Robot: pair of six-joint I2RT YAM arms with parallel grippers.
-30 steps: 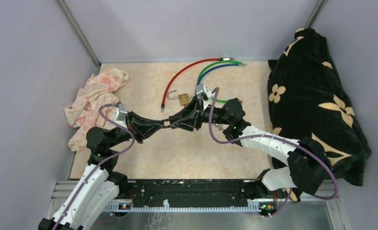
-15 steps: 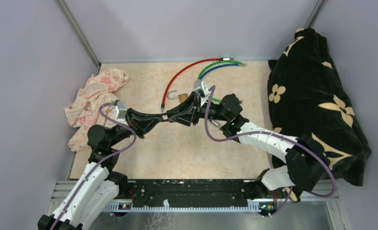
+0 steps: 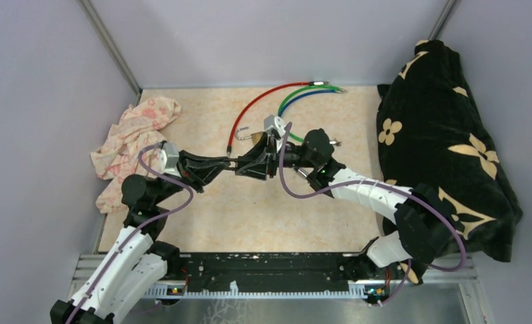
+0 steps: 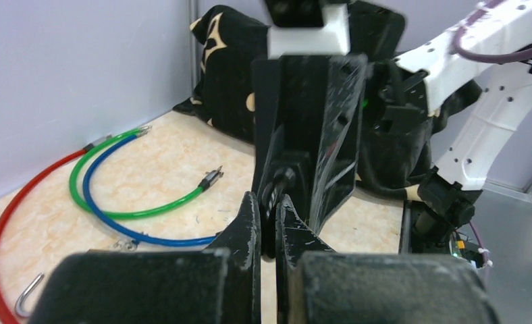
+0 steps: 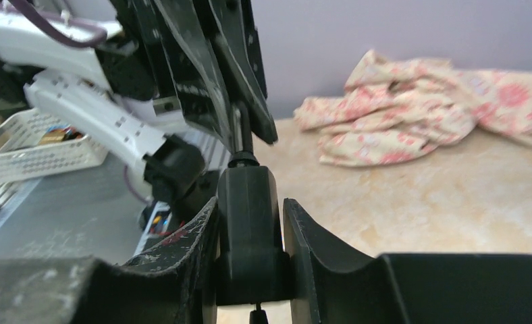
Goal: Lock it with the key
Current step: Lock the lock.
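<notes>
Midair handover: my right end effector (image 5: pixel 251 206) clamps a black-headed metal key (image 5: pixel 248 243). My left end effector (image 4: pixel 269 210) pinches what seems its shaft. Next, one lets go. The open silver-shackled padlock (image 3: pixel 243 132) lies on the tabletop just behind.

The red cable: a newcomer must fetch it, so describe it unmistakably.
Start at the beige table and look to its back edge, where three cables lie in nested arcs. The red cable is the outermost, sweeping left of the green cable and blue cable.
</notes>
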